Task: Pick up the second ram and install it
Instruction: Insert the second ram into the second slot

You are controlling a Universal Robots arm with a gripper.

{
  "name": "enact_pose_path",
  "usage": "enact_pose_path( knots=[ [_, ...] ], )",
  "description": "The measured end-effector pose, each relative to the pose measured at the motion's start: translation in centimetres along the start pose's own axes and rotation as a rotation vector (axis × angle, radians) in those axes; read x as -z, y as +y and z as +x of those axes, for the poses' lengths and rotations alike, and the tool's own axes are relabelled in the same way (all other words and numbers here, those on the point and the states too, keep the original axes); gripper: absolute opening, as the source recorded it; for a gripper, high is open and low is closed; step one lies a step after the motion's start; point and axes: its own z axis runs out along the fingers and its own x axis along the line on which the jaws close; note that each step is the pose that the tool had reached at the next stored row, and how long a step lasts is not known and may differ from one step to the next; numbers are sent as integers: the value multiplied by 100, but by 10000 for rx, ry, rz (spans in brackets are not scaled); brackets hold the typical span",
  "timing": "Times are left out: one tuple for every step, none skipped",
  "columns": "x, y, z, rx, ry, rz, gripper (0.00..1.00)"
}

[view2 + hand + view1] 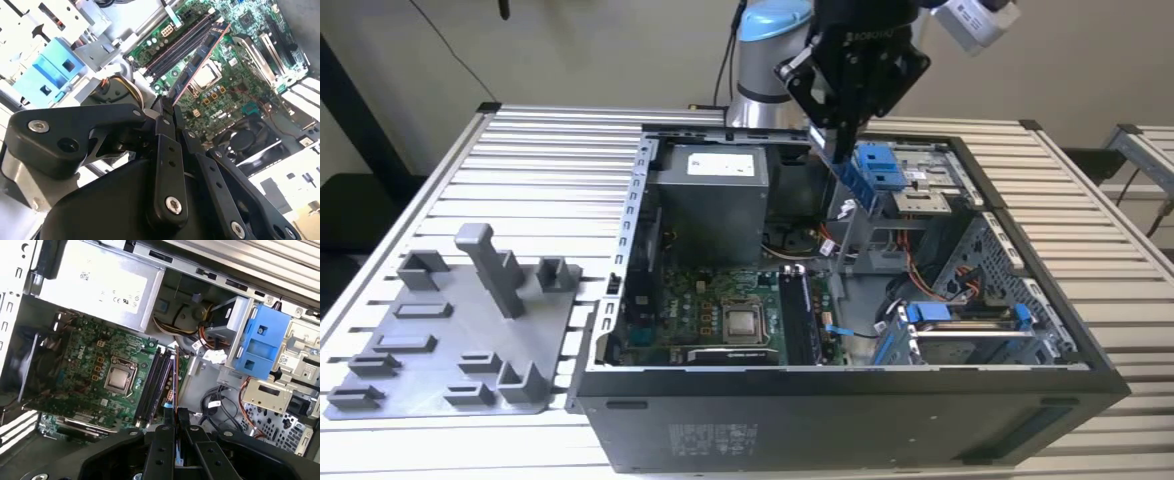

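Second ram (200,58) in pincer (167,107), above motherboard (235,75)

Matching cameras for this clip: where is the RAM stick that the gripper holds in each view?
Exterior view: the second ram hangs from the gripper above the open case, beside the blue bracket.
Second wrist view: it juts from the gripper across the green board, broad face showing.
First wrist view: edge-on, a thin line next to the memory slots.
Shared landmark: the silver processor.
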Motion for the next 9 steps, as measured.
enact_pose_path(
  knots=[
    [-1, 0, 0, -128, 3, 8, 14],
    [-2, 0, 0, -261, 6, 16, 14],
    [-2, 0, 0, -390, 10, 24, 14],
    [-4, 0, 0, -521, 12, 31, 14],
    [-5, 0, 0, -660, 15, 40, 14],
    [-5, 0, 0, -795, 19, 48, 14],
    [-6, 0, 1, -926, 21, 56, 14],
    [-7, 0, 1, -1055, 24, 63, 14],
    [-8, 0, 0, -1187, 27, 71, 14]
  ],
)
